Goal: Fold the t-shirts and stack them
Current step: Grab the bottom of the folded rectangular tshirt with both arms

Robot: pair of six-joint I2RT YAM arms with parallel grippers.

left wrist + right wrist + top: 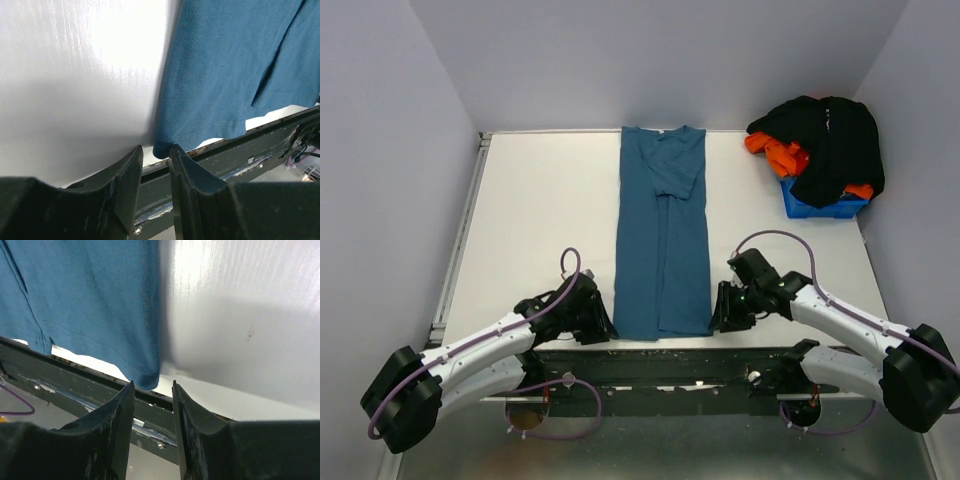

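A teal-blue cloth t-shirt (660, 240), folded into a long strip, is laid up the middle of a white table (540, 220), hem at its near edge. The crosswise fold is judged in hand: the left gripper (605, 325) and right gripper (720, 315) are shown by the wrist views parted and empty, a hem corner before each, so closure there is required. The black and orange shirts (825, 140) heaped at the table's far right corner appear only from above.

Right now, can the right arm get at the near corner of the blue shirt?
Probably yes. Its end effector sits at the near right corner of the shirt, by the table edge, fingers apart, nothing between them and the cloth.
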